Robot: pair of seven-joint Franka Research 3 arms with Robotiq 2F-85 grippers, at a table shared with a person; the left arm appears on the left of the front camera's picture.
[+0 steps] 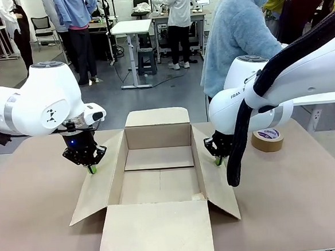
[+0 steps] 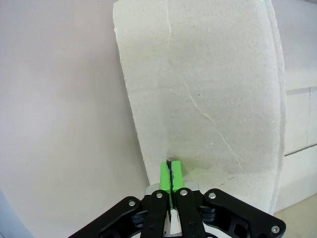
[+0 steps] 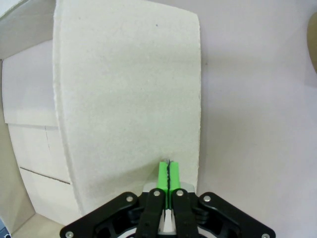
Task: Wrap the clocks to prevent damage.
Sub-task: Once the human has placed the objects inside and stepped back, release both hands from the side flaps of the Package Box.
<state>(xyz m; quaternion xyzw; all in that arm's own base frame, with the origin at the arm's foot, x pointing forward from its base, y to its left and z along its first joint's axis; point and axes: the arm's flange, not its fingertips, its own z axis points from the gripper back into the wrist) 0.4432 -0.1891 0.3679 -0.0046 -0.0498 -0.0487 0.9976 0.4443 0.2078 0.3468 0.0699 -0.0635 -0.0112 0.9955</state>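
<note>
A: What's on the table (image 1: pixel 311 207) rn?

B: Big cardboard box (image 1: pixel 158 136), mid-table, top open w/ all four flaps splayed out. The near flap reaches almost to the table's near edge. You can see the cardboard floor inside.

A: And the arms?

B: One each side of the box, both pointing down. Left gripper (image 1: pixel 92 168) is over the left flap (image 1: pixel 97 190), right gripper (image 1: pixel 218 160) over the right flap (image 1: pixel 219 185).

A: Open or closed?

B: Both closed. Green pads (image 2: pixel 165 174) are pressed flat together, nothing between them, same on the right (image 3: pixel 169 174).

A: Touching the flaps?

B: Tips sit right at each flap's outer edge, the edge by the tabletop. Can't tell if there's actual contact.

A: Anything else?

B: Brown tape roll (image 1: pixel 267 140) lying flat near the table's far right edge, just beyond the right arm. A person (image 1: pixel 236 34) in a light blue top is standing at the far side.
</note>
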